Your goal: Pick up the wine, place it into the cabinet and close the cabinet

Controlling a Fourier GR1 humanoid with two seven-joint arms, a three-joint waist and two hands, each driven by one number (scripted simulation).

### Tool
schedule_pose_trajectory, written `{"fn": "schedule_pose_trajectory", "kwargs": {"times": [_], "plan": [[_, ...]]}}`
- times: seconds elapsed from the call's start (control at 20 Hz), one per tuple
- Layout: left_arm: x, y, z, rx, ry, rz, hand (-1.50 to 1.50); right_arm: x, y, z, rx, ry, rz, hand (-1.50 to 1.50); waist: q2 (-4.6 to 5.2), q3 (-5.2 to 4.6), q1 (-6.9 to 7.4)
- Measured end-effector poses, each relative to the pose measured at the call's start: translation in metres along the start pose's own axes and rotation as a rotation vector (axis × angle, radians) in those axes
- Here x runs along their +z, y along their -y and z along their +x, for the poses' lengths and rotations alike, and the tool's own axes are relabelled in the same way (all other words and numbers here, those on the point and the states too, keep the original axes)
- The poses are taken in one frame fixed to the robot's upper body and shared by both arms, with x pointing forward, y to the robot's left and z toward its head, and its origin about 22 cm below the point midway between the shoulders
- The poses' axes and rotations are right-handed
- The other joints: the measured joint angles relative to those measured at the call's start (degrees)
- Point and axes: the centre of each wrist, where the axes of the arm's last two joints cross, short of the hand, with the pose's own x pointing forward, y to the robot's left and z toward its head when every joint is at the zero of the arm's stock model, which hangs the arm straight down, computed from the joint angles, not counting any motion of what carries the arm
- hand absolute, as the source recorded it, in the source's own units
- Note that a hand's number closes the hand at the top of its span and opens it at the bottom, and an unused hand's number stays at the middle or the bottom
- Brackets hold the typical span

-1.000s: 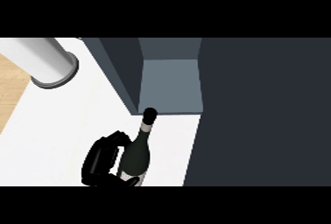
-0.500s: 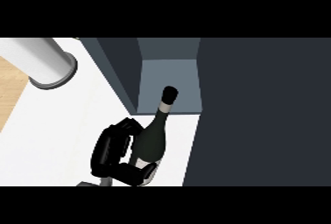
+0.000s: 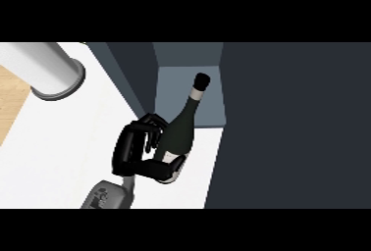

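Wine bottle [image 3: 179, 132], dark green with a black cap, leans with its neck over the grey floor of the open cabinet [image 3: 190, 100] and its base above the white desk [image 3: 65, 147], just at the cabinet's front edge. One robot hand [image 3: 138, 152] curls its black fingers round the bottle's lower body; which arm it belongs to cannot be told. The dark cabinet door [image 3: 290, 127] fills the right side. A grey cylinder [image 3: 47, 68] stands at upper left.

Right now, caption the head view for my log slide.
Hand curled round the wine bottle, its neck over the open cabinet's floor.
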Motion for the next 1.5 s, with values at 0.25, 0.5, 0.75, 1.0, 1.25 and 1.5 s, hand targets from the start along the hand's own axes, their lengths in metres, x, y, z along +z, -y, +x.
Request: {"fn": "schedule_pose_trajectory", "kwargs": {"times": [0.25,0.5,0.75,1.0,1.25,1.5], "plan": [[-0.022,0.003,-0.003,-0.026,-0.005,-0.004,1.5,0.004,0.0,-0.002,-0.004,-0.003,0.0,-1.5,0.02,0.0,-0.18],[-0.039,0.008,-0.013,-0.041,-0.025,-0.012,1.5,0.005,0.003,-0.004,0.007,0.01,-0.005,-1.5,0.14,0.0,-0.31],[-0.06,0.006,-0.019,-0.04,-0.037,-0.019,1.5,0.007,0.003,-0.005,0.003,0.009,0.007,-1.5,0.2,-0.01,-0.65],[-0.082,0.017,-0.017,-0.031,-0.042,-0.025,1.5,0.012,0.002,-0.008,-0.01,0.013,0.011,-1.5,0.2,-0.01,-1.09],[-0.101,0.025,-0.018,-0.027,-0.057,0.002,1.5,0.012,0.003,-0.009,-0.011,0.02,0.014,-1.5,0.38,-0.03,-1.5],[-0.117,0.031,-0.018,-0.05,-0.081,0.016,1.5,0.01,0.003,-0.008,-0.013,0.033,0.023,-1.5,0.58,-0.04,-2.18]]}}
